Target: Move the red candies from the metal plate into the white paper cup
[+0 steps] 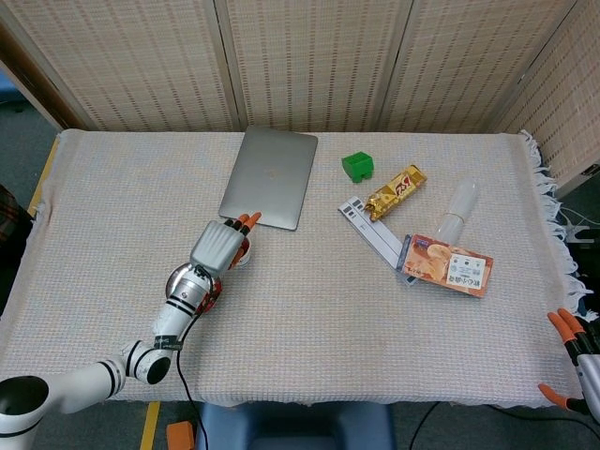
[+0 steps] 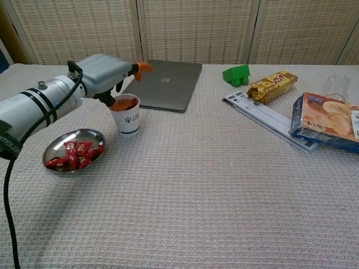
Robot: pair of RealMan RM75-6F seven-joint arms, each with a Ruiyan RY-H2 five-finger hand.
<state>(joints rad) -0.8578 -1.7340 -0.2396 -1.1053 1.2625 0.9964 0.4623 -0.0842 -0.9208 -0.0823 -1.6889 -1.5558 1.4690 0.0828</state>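
Left hand point(image 1: 222, 246) hovered over the paper cup point(image 1: 241, 255) in the head view, fingers stretched out toward the laptop point(image 1: 269, 176), holding nothing; the right hand point(image 1: 574, 349) showed only orange fingertips at the table's edge, its grip impossible to tell. From the chest view, candies point(image 2: 75, 153) lay in the metal plate point(image 2: 56, 143) beside the cup.

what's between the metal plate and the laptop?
The white paper cup, with the left robot hand above its rim; clearest in the chest view between metal plate and laptop.
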